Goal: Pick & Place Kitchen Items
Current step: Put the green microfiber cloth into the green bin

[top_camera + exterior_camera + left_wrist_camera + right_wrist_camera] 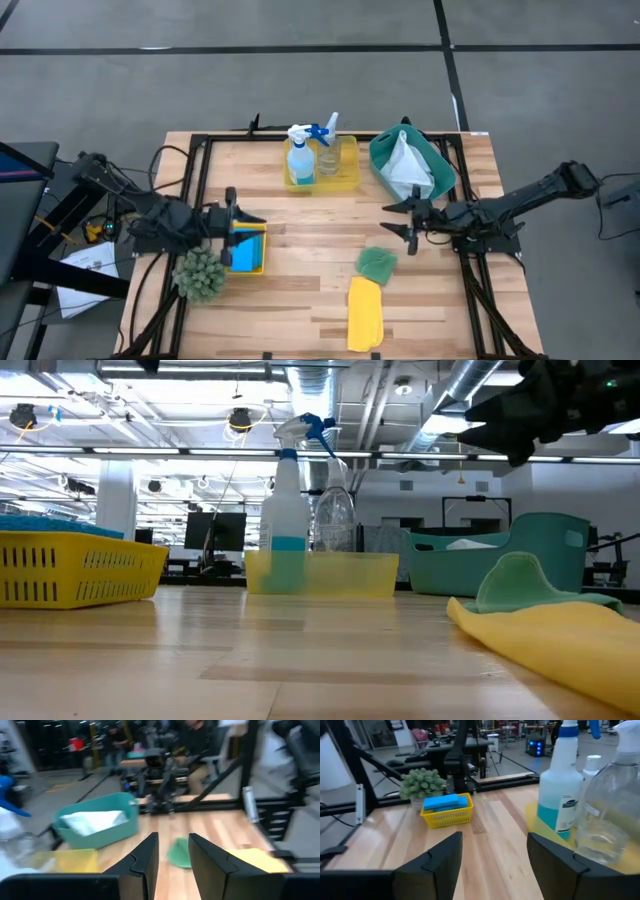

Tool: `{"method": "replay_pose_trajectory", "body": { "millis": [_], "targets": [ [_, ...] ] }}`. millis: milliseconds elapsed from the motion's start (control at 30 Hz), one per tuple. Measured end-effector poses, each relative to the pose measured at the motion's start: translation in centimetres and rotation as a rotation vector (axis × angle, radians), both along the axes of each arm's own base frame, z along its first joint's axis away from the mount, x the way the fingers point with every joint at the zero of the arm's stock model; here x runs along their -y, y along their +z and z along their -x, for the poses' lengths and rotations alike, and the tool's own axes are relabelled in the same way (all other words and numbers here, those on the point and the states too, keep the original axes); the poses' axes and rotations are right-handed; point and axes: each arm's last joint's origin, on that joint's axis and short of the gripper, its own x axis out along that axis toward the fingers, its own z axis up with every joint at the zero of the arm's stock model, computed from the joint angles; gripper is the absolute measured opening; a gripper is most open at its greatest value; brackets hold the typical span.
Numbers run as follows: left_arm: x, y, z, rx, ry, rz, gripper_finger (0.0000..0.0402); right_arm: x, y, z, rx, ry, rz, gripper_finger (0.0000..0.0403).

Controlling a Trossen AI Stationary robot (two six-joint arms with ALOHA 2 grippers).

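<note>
A blue-liquid spray bottle [299, 160] and a clear bottle [327, 155] stand in a yellow tray [350, 165] at the far middle; both show in the right wrist view [560, 795] [607, 815]. A white cloth [407, 165] lies in the teal bin [440, 170]. A green cloth [376, 264] and a yellow cloth [365, 313] lie on the table near the front. Blue sponges [245, 250] lie in a small yellow basket [262, 250]. My left gripper [232, 215] is open and empty above that basket. My right gripper [400, 220] is open and empty, in front of the bin.
A potted green plant [200, 273] sits at the left front beside the basket. Black frame rails [190, 190] run along the table's sides. Bare wood lies between the two grippers [320, 225]. People sit in the room beyond the table [197, 740].
</note>
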Motion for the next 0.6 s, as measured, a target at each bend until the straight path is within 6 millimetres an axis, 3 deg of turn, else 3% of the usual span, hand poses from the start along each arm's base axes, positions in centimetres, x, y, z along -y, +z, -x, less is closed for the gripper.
{"method": "replay_pose_trajectory", "body": {
  "millis": [333, 600],
  "targets": [
    [-1.4, -7.0, 2.1, 0.109, -0.111, 0.121, 0.0104, -0.3, -0.7, 0.2, -0.055, 0.016, -0.001, 0.0214],
    [-1.8, -9.9, 3.0, 0.25, -0.158, 0.174, 0.0104, -0.3, -1.0, 0.2, -0.074, 0.015, -0.044, 0.0214]
  ]
}}
